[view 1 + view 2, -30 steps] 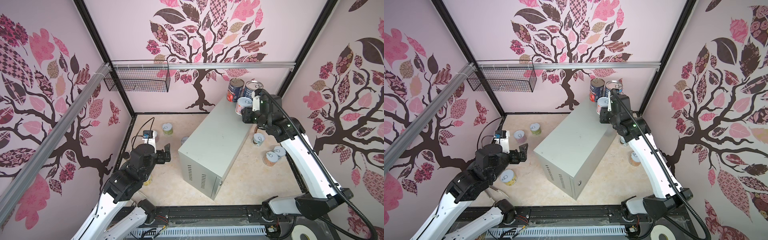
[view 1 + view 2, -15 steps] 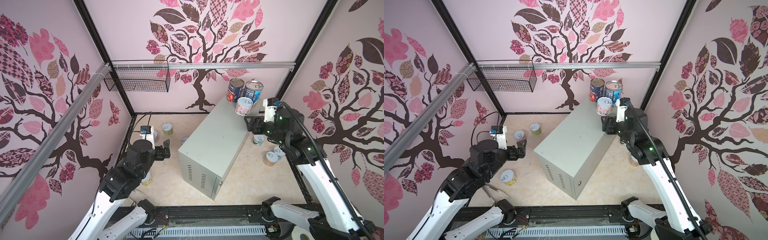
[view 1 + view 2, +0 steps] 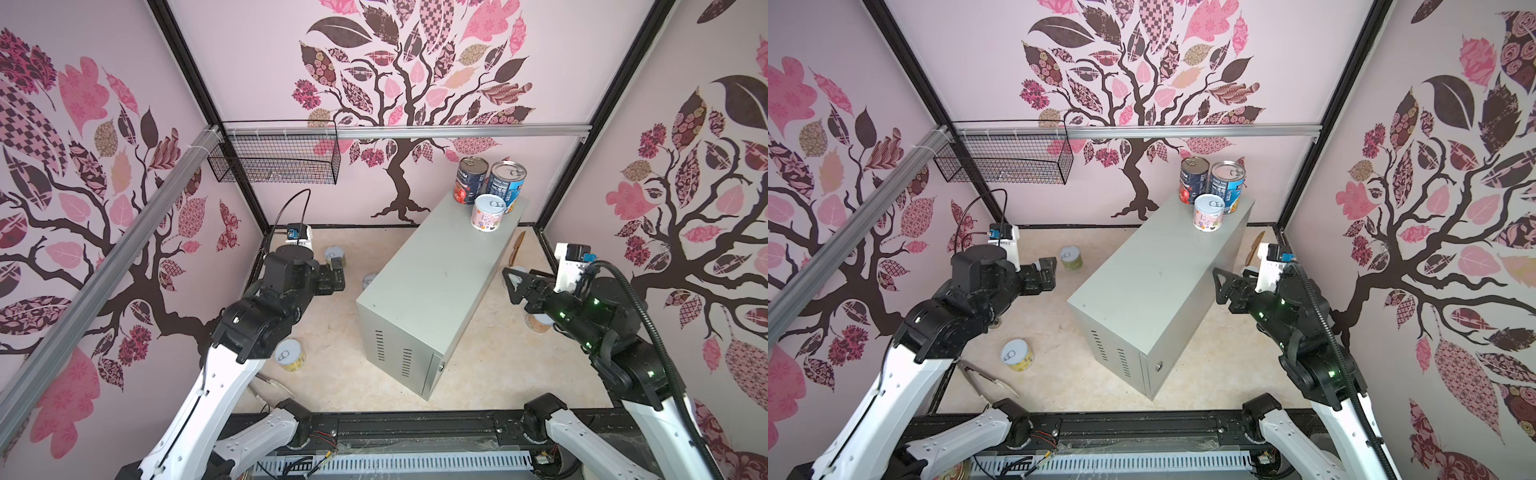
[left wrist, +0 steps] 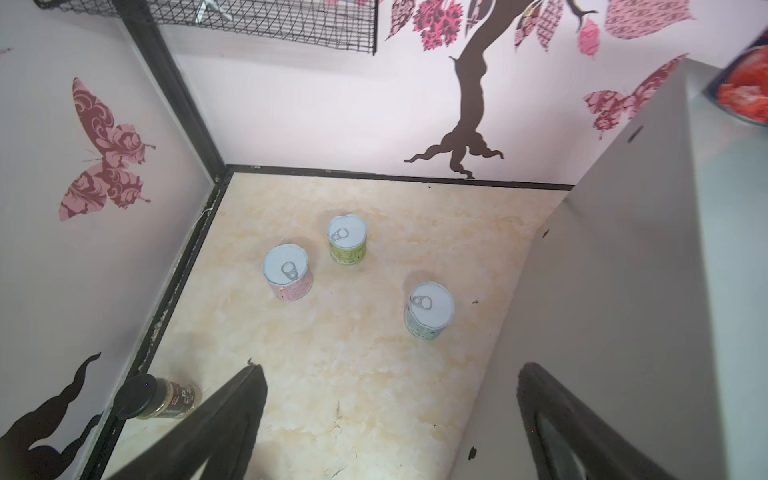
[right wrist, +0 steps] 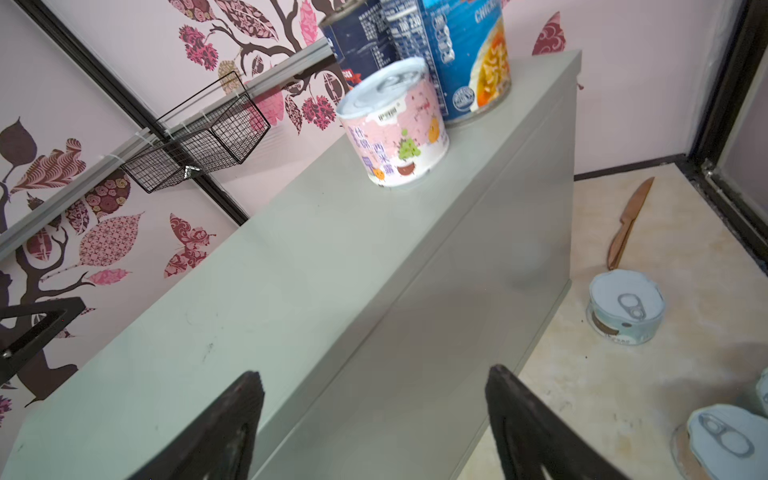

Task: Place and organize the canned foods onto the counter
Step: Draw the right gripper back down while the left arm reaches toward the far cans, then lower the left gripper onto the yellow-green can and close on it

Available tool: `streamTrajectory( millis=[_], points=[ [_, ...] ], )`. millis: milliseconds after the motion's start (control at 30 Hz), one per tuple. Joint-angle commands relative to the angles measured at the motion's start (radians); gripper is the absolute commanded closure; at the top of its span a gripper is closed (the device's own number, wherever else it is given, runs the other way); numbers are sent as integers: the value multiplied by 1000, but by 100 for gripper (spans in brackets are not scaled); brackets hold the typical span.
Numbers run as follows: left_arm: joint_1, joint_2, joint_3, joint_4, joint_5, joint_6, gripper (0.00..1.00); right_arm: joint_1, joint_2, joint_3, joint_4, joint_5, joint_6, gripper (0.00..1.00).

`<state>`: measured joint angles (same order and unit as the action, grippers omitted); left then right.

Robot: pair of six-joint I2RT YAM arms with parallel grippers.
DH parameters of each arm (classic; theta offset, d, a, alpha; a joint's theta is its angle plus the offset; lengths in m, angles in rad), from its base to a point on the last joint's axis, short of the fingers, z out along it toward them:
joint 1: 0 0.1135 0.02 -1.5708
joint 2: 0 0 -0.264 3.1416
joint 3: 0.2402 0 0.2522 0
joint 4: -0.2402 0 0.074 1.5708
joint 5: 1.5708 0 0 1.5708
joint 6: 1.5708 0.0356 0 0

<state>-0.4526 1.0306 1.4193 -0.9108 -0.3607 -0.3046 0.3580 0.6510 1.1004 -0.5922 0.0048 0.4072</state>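
Canned foods (image 3: 487, 214), cylindrical, atop boxy counter (image 3: 432, 286)

Three upright cans (image 3: 486, 195) atop counter (image 3: 432, 286)

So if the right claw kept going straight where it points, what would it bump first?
Most likely the grey counter: the right gripper, open, aims at its long upper edge with nothing between. Whether it hits the side or skims over the top, I cannot tell.

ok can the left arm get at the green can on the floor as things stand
Probably yes: the left gripper is open, and the green can stands upright on bare floor ahead of it, apart from the pink can and the counter, nothing in between.
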Motion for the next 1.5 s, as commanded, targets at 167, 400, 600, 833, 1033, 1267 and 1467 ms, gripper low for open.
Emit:
streamTrajectory(
  millis=[167, 400, 600, 833, 1033, 1267, 1467],
  points=[
    [163, 170, 13, 104, 170, -33, 2, -2, -178, -246, 37, 11, 144, 4],
    [182, 420, 94, 197, 122, -18, 2, -2, -245, -439, 94, -42, 226, 2],
    [259, 693, 247, 199, 130, -17, 2, -2, -234, -504, 138, -64, 233, 2],
    [295, 894, 347, 260, 131, 5, 2, 2, -227, -563, 156, -114, 229, 1],
    [315, 1035, 439, 276, 121, 49, 2, 52, -187, -571, 112, -154, 196, 1],
    [338, 1127, 453, 344, 159, -8, 2, 69, -150, -543, 79, -155, 173, 1],
    [337, 1189, 445, 366, 173, -26, 2, 70, -151, -563, 94, -149, 182, 0]
  ],
)
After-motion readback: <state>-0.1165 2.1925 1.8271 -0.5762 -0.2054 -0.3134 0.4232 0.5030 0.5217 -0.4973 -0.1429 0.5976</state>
